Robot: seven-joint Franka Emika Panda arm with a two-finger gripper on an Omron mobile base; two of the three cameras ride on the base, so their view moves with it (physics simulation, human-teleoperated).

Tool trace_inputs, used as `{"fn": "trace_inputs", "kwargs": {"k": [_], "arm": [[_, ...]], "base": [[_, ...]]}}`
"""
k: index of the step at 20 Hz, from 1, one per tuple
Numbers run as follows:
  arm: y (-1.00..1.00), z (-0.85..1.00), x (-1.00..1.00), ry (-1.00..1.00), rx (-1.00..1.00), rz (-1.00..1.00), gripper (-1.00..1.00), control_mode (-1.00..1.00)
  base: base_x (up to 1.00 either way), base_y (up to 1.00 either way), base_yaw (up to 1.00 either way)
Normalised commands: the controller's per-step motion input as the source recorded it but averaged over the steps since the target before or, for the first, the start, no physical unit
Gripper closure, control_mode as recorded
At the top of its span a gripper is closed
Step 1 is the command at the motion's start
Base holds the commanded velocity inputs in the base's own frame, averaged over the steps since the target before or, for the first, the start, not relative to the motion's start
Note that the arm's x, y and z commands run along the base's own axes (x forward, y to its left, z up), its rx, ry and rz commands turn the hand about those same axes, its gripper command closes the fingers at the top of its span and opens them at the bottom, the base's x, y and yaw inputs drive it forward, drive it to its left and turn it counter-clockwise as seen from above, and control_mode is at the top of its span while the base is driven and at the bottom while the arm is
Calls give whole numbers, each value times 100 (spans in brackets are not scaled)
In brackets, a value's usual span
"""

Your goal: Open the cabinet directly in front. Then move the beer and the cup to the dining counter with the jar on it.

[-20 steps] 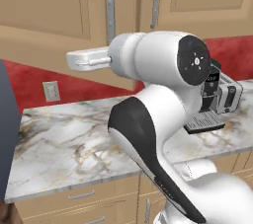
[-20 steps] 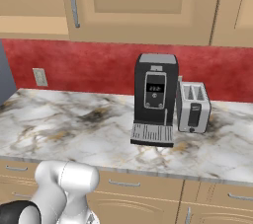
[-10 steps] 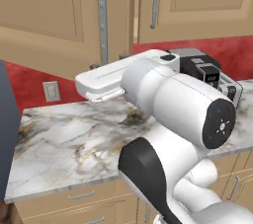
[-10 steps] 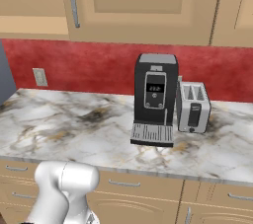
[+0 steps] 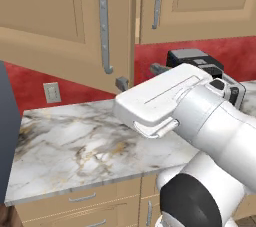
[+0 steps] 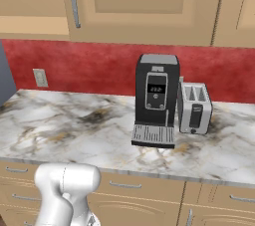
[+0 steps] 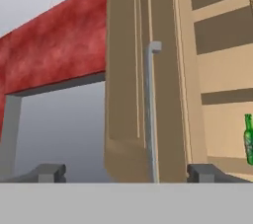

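- Swung outward since a second ago, the left door of the light tan wood-panelled upper wall cabinet (image 5: pixel 55 31) now stands well off the cabinet front in the left base view, where earlier it already stood open, only slightly less far.
- Its long vertical silver bar handle (image 5: pixel 104 21) hangs near the white arm's forward link, and in the hand view the same handle (image 7: pixel 149 114) runs upright between the two dark finger tips.
- The two-finger gripper (image 7: pixel 126 172) has spread over that same second: its tips now stand wide apart on either side of the handle, touching nothing and holding nothing.
- Judged from this, the pull on the door is finished and the handle has been let go.
- Past the door's edge in the hand view, the pale inside of the cabinet shows, and the slim green glass bottle of beer (image 7: pixel 248 139) stands on a shelf at the far right edge of the picture.
- The yellow cup cannot be made out here, so where it sits cannot be told.
- Below, the marble worktop (image 6: pixel 69 130) against the red wall carries a black coffee machine (image 6: pixel 156 101) with a silver toaster (image 6: pixel 194 108) just beside it; neither has shifted.
- With the cabinet open, the next step is likely to reach round the door for the bottle; the door edge stands between hand and shelf and could be knocked.
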Motion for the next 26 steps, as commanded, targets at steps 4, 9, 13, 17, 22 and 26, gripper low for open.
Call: {"fn": "trace_inputs", "kwargs": {"k": [4,9,13,17,22,26], "arm": [[-34,41,-67,0,22,15,-100,-100],[-55,48,-61,0,20,8,-100,-100],[-79,27,-28,17,15,0,-100,-100],[-87,9,0,37,16,0,-100,-100],[-83,1,0,44,17,0,-100,-100],[-62,0,16,45,11,0,-100,-100]], "base": [[0,0,0],[0,0,0],[0,0,0],[0,0,0],[0,0,0],[0,0,0]]}}
